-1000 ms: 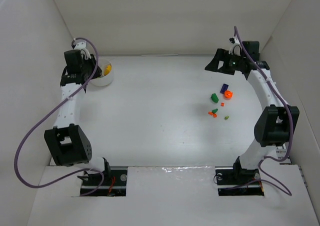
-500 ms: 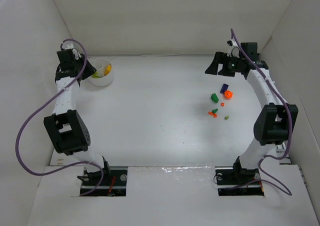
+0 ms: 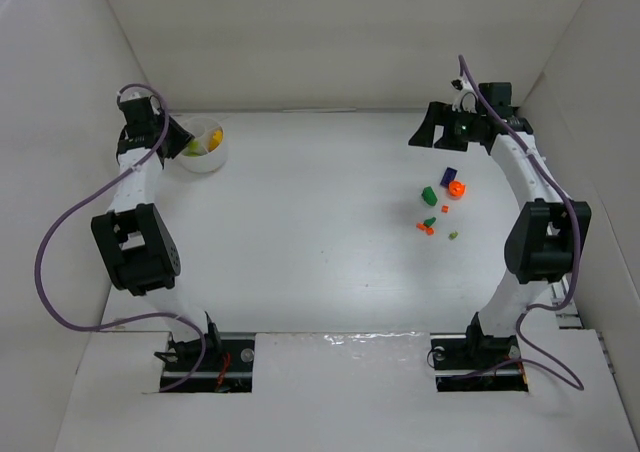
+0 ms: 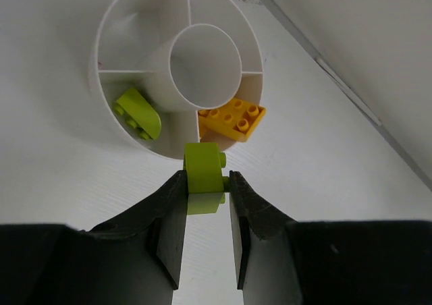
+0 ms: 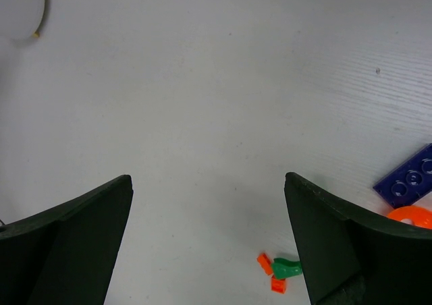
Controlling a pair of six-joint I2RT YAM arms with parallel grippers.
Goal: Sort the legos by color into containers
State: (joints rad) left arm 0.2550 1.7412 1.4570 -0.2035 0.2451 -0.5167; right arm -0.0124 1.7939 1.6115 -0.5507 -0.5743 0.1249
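clamping a lime brick [image 4: 203, 167] at the bowl [image 4: 108, 52] rim, the left gripper [image 4: 205, 178] likely needed centring over the lime section [image 4: 116, 89] before release.

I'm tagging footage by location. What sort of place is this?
Likely a robotics lab test booth: plain white walls box in a white table, the left arm and right arm are bolted at its near edge, with a sectioned bowl and loose lego bricks on it.
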